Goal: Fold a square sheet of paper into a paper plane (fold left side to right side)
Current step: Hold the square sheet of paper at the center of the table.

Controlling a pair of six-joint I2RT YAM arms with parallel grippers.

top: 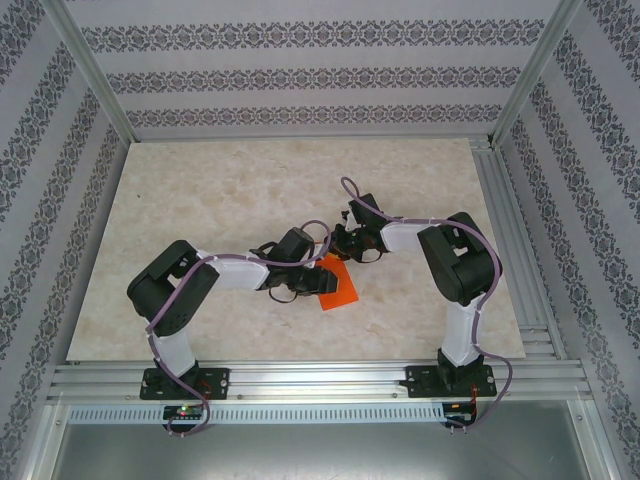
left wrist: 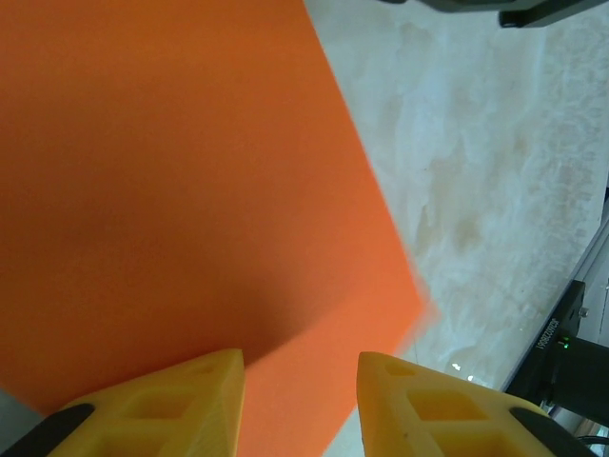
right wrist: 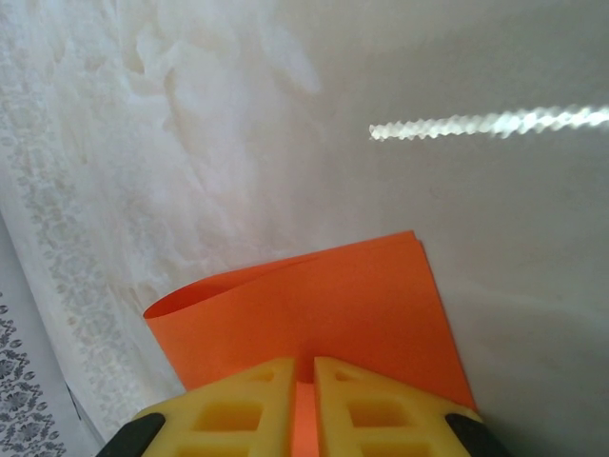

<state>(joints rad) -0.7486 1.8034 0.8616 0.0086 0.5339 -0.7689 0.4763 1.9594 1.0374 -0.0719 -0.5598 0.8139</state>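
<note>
The square sheet of paper [top: 340,287] is bright orange and lies on the table between the two arms, folded over on itself. In the right wrist view the paper [right wrist: 324,295] has two layers, with a rounded loop on the left and matching corners on the right. My right gripper [right wrist: 304,373] is slightly open over the paper; a strip of orange shows between the yellow fingers [right wrist: 247,400]. My left gripper [left wrist: 300,367] stands open just above the paper [left wrist: 190,190], its yellow fingertips [left wrist: 205,381] apart, with the sheet's corner past the right one. From above, the left gripper [top: 316,277] is at the sheet's left edge and the right gripper [top: 345,250] at its far end.
The marble-patterned table [top: 220,190] has bare room on all sides of the paper. An aluminium rail [top: 320,380] runs along the near edge by both arm bases. Patterned walls enclose the table on three sides.
</note>
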